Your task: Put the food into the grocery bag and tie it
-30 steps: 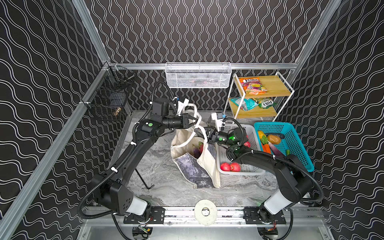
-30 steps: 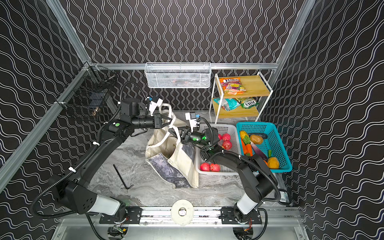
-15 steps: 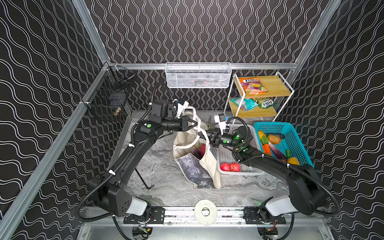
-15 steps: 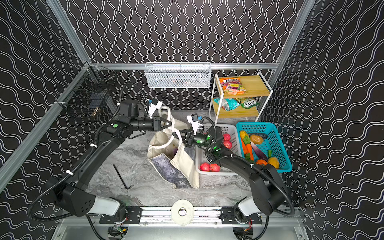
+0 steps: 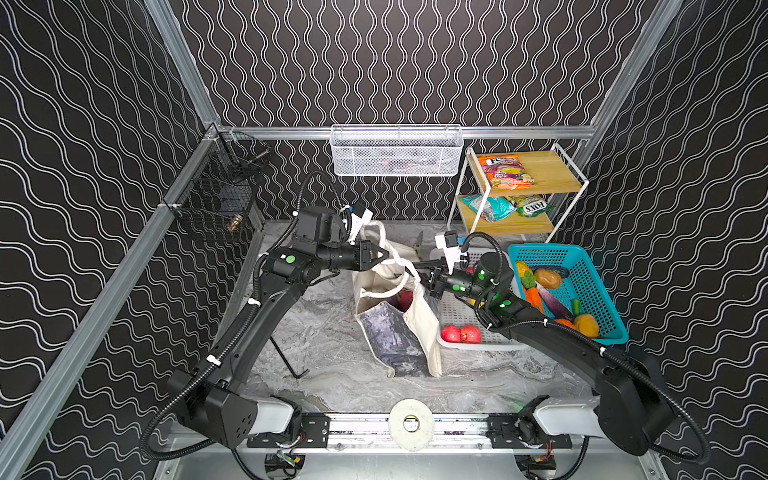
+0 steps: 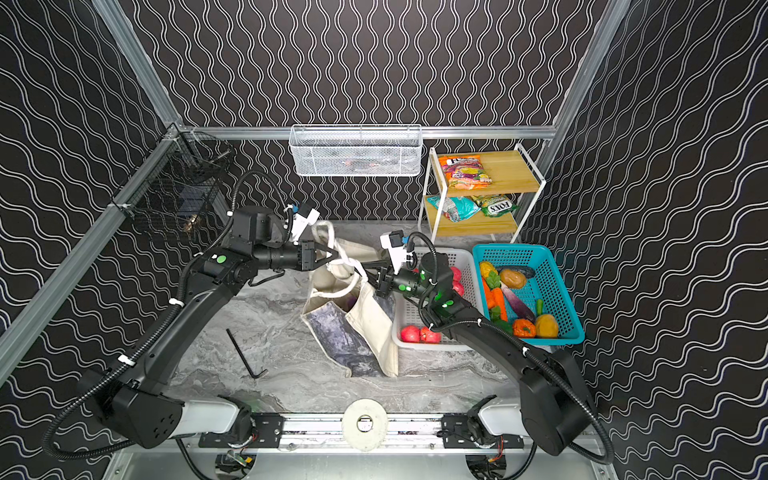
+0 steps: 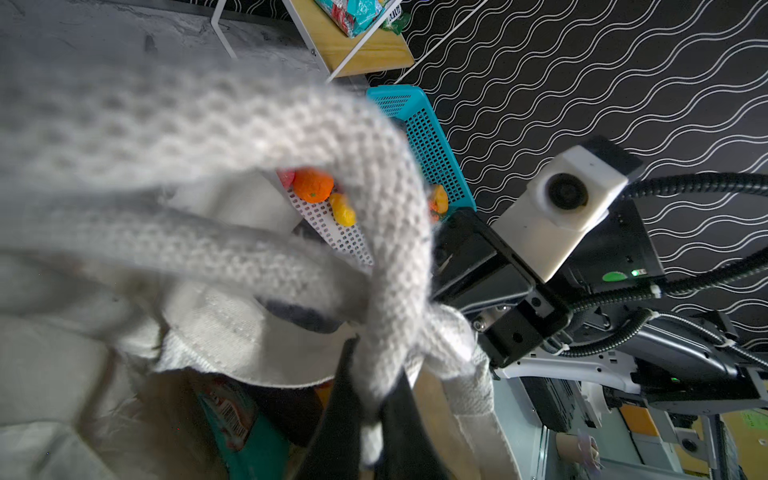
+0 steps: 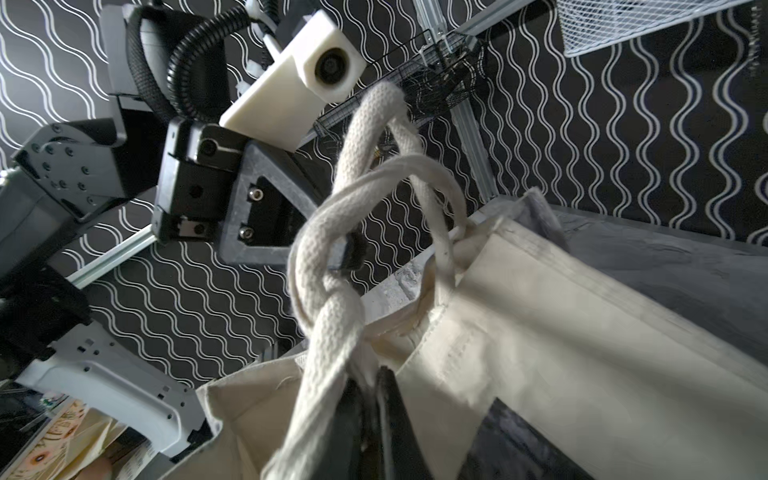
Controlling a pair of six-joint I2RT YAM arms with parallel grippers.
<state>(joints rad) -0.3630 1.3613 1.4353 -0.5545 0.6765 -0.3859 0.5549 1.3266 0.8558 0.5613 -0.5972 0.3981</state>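
Here the grocery bag (image 5: 397, 332) stands between the two arms, its twisted handles (image 8: 332, 249) lifted just above its mouth. The left gripper (image 5: 385, 258) and the right gripper (image 5: 410, 269) are each clamped on a handle cord, tips near each other. Inside the bag show a red fruit (image 5: 405, 297) and a snack packet (image 7: 232, 415). Just beside it, the white basket (image 5: 478, 345) holds several fruits (image 5: 460, 333) — the teal basket (image 5: 540, 249) holds vegetables.

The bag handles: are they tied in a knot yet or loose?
Crossed, not tight. The handles twist round each other over the bag, with open gaps in the loop.
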